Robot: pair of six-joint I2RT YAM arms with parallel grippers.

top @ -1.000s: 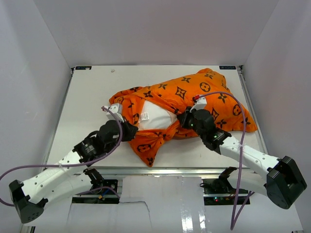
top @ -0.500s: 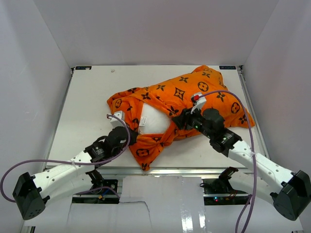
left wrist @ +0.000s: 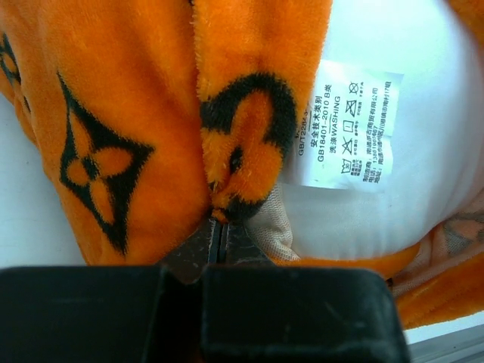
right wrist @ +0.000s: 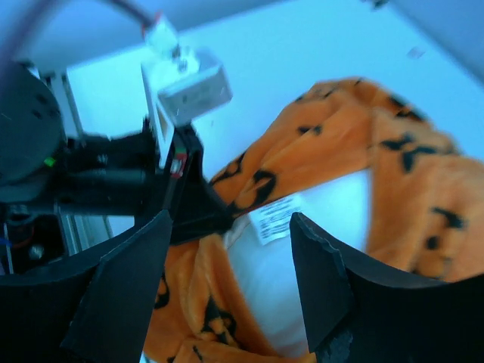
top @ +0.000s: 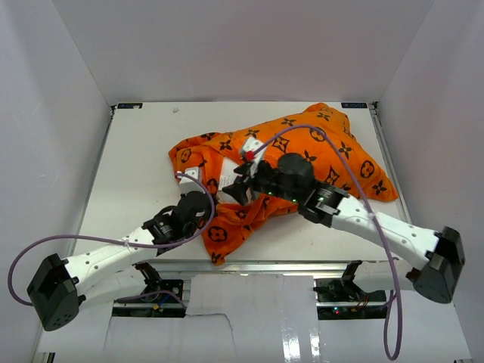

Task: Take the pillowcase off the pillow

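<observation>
The orange pillowcase (top: 302, 151) with black motifs lies crumpled across the middle of the table. Its opening faces the near left, where a little of the white pillow (top: 217, 181) shows. My left gripper (top: 213, 206) is shut on the hem of the pillowcase (left wrist: 113, 113) at the opening; in the left wrist view (left wrist: 220, 231) its jaws pinch the fabric next to the pillow (left wrist: 378, 204) and its care label (left wrist: 348, 136). My right gripper (top: 239, 181) hovers open over the opening, nothing between its fingers (right wrist: 128, 287). Below it I see the pillow (right wrist: 261, 265), the pillowcase (right wrist: 325, 144) and the left gripper (right wrist: 193, 208).
The white table (top: 136, 151) is walled by white panels on the left, back and right. The right arm's purple cable (top: 355, 189) arcs over the pillowcase. Bare tabletop lies to the left and behind the bundle.
My right gripper let go of the pillowcase, opened, and swung left over the opening. My left gripper, still shut on the hem, lowered it.
</observation>
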